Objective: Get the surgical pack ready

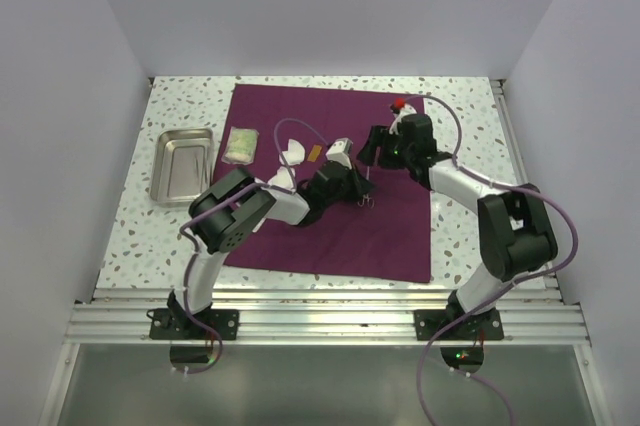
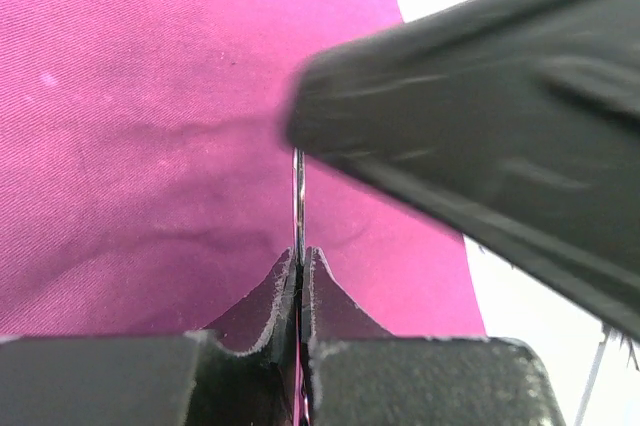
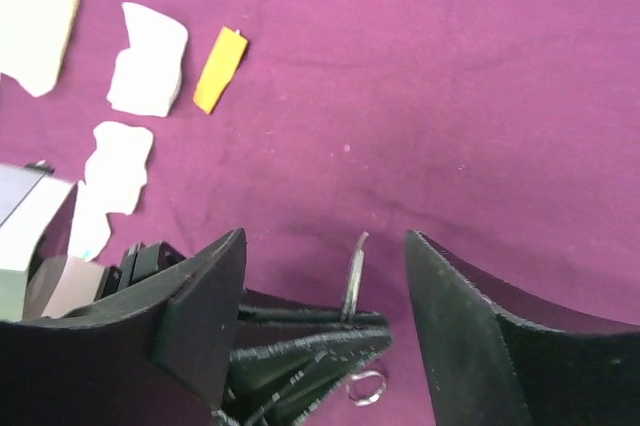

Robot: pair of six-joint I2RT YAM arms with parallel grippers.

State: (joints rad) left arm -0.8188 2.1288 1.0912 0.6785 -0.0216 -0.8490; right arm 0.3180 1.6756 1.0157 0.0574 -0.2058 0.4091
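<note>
The plum-purple cloth [image 1: 330, 236] lies spread flat on the table. Near its middle my left gripper [image 1: 352, 184] is shut on a thin metal instrument [image 2: 298, 196], held edge-on between the pads. In the right wrist view the instrument [image 3: 353, 271] sticks up from the left gripper's fingers, its ring handle [image 3: 367, 387] below. My right gripper [image 3: 323, 238] stands open around it, one finger on each side, touching nothing. The steel tray [image 1: 183, 164] sits off the cloth at the left. A gauze packet [image 1: 241, 144] lies at the cloth's left edge.
White torn wrapper pieces [image 3: 148, 58] and a small yellow strip [image 3: 220, 68] lie on the cloth to the left of the grippers. One dark finger [image 2: 480, 136] of the right gripper looms close in the left wrist view. White walls enclose the table.
</note>
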